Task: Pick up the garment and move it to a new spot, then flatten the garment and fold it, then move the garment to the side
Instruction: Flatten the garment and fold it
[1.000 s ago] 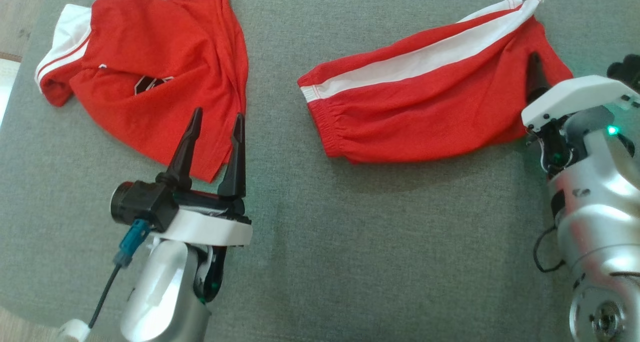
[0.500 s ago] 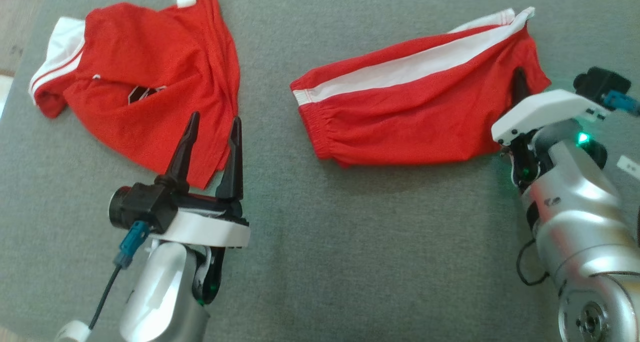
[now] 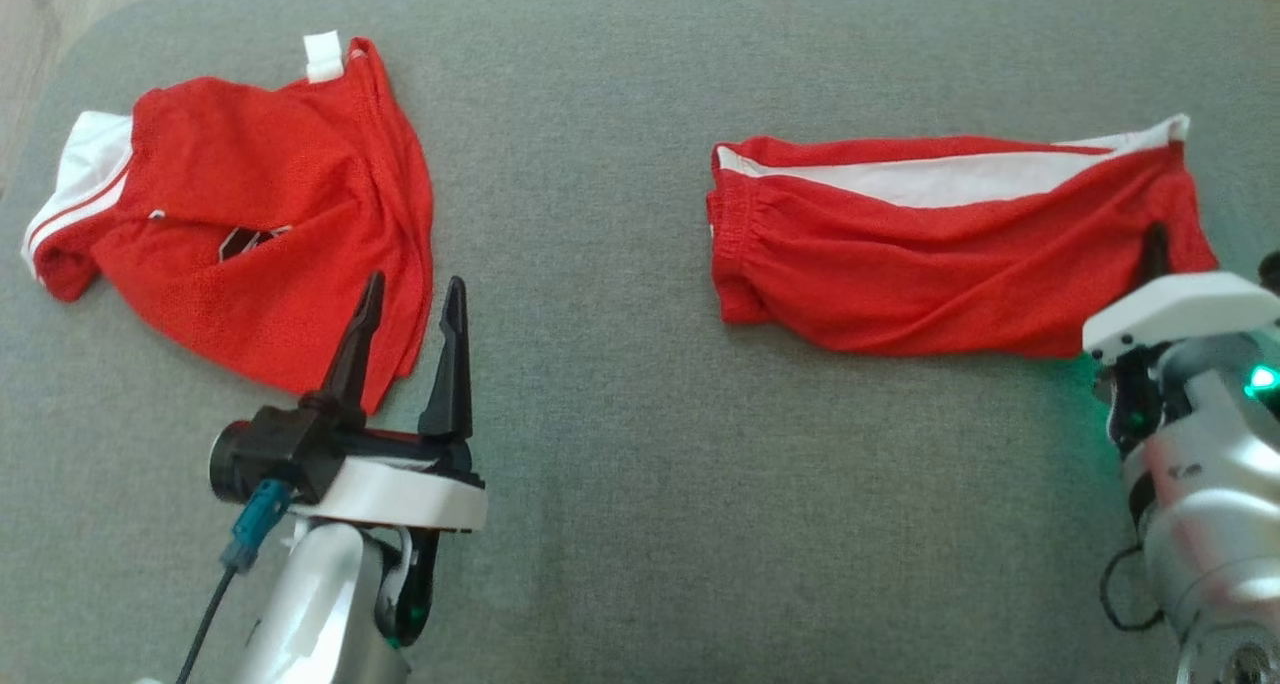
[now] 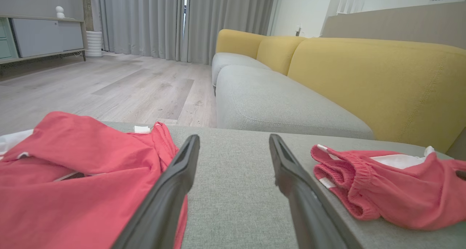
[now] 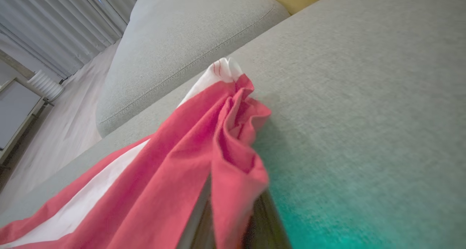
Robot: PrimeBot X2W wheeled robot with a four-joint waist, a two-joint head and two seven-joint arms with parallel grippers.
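On right side of grey cushion (image 3: 620, 444): red shorts (image 3: 900, 264) lie folded lengthwise, fairly flat. Right gripper (image 3: 1157, 239): fingers pressed together, pinching fabric fold at leg end. Left gripper (image 3: 415, 282): fingers spread, empty, near edge of red shirt (image 3: 260, 214). For good lift: rise slowly, check fold does not slip. Grip on one end only, so rest will likely stay put; bring held end over to left, onto rest of shorts.

left tool (image 3: 415, 282): fingers apart | right tool (image 3: 1157, 242): apparently clamped, tips hidden
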